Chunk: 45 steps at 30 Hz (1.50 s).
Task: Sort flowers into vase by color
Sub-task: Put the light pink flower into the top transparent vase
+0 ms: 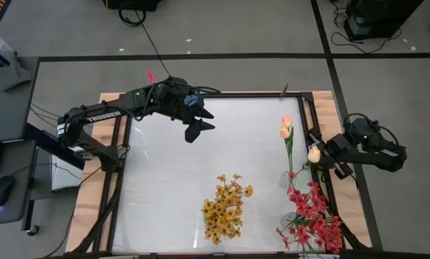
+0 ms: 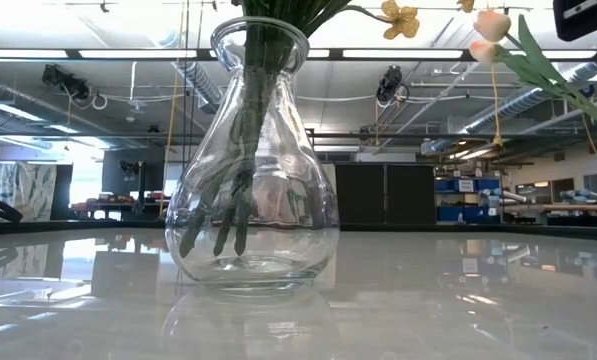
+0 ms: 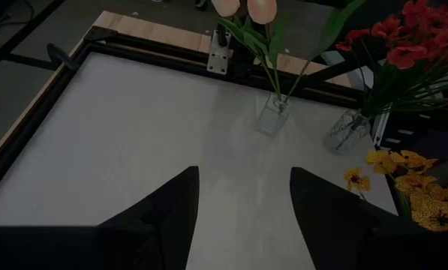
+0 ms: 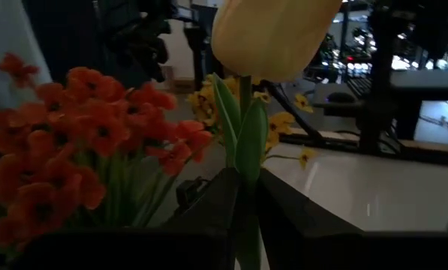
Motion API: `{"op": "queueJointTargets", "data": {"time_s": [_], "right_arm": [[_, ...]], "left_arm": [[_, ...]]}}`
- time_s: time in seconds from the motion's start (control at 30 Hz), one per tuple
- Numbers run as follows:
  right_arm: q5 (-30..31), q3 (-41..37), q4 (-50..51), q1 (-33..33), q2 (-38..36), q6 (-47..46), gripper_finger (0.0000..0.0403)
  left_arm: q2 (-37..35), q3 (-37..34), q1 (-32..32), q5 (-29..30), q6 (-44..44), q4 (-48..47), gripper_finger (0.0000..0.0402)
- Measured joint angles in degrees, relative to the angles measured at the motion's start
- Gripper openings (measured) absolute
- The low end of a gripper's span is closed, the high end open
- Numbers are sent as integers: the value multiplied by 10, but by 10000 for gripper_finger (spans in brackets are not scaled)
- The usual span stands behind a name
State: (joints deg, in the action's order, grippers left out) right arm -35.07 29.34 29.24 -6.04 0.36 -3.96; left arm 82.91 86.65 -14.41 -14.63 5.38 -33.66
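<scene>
Right gripper (image 4: 242, 202) at the tabletop's (image 1: 171, 165) right edge, fingers clenched on the green stem of a pale peach tulip bud (image 1: 314, 153). This looks like the carry step: next, lower the stem into the small clear vase (image 3: 272, 116) with its matching tulips (image 1: 286, 127). Stem roughly upright, bud on top. Left gripper (image 1: 198, 124) hovers far-centre, fingers released.

Flowers (image 1: 225, 208) upright (colour-sorted) in vases
</scene>
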Motion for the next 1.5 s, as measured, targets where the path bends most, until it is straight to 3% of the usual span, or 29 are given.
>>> {"op": "queueJointTargets", "data": {"time_s": [0.43,1.07,1.5], "right_arm": [[66,0,29,0,0,-57,55],[66,0,44,0,0,-101,59],[65,0,84,0,0,-114,118]], "left_arm": [[0,0,0,0,0,0,215],[0,0,0,0,0,0,215],[0,0,0,0,0,0,215]]}}
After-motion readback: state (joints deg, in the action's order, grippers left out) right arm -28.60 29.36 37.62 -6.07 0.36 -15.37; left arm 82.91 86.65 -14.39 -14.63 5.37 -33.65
